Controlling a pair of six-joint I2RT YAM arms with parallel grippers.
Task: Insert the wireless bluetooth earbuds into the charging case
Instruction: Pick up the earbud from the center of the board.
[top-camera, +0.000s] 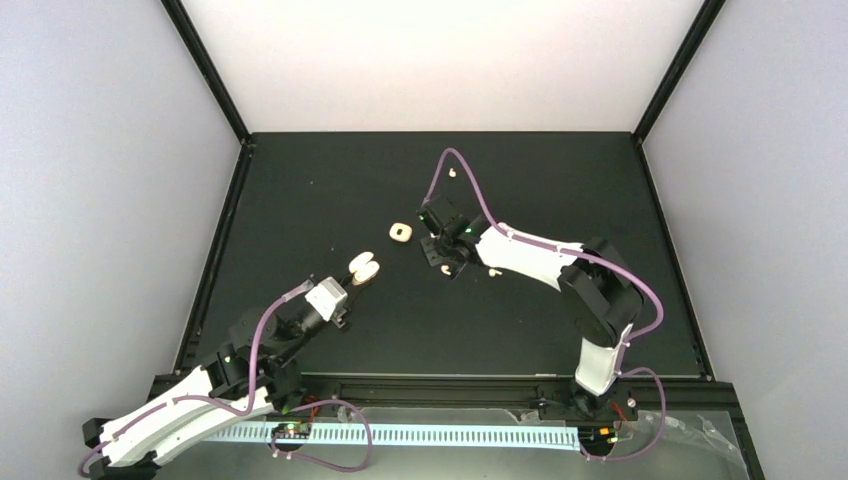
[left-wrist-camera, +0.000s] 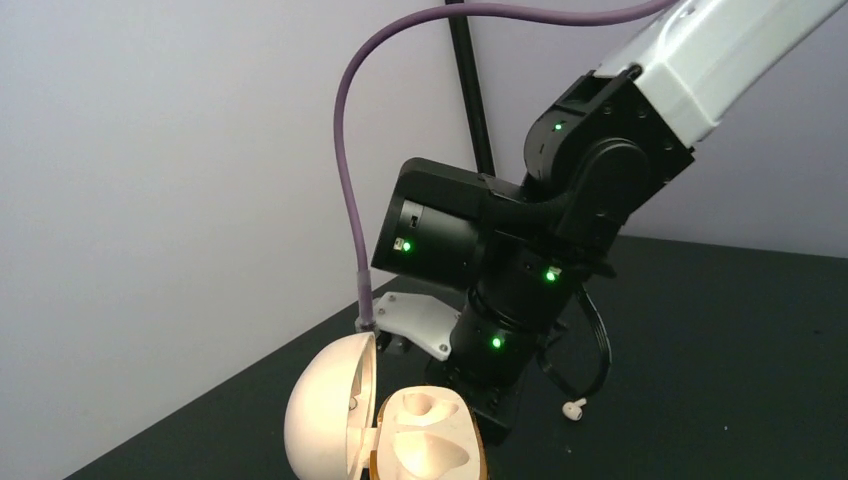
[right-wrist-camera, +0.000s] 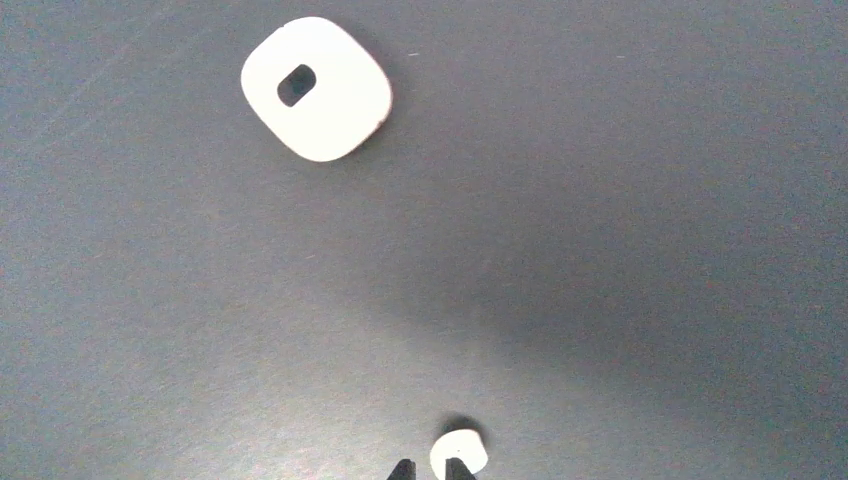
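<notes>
My left gripper (top-camera: 358, 272) is shut on an open cream charging case (left-wrist-camera: 428, 440), lid (left-wrist-camera: 322, 412) swung left, both sockets showing empty. My right gripper (top-camera: 441, 262) points straight down at the mat. In the right wrist view its two fingertips (right-wrist-camera: 401, 469) stand close together, with an earbud (right-wrist-camera: 459, 451) right against the right tip; whether it is gripped is unclear. This earbud also shows in the top view (top-camera: 443, 270). A second earbud (top-camera: 493, 272) lies just right of that gripper, also in the left wrist view (left-wrist-camera: 574, 407). A third earbud (top-camera: 453, 172) lies far back.
A flat cream rounded-square piece with a hole through it lies on the black mat (top-camera: 330, 180) left of my right gripper; it also shows in the right wrist view (right-wrist-camera: 316, 88). Grey walls and black frame posts ring the mat.
</notes>
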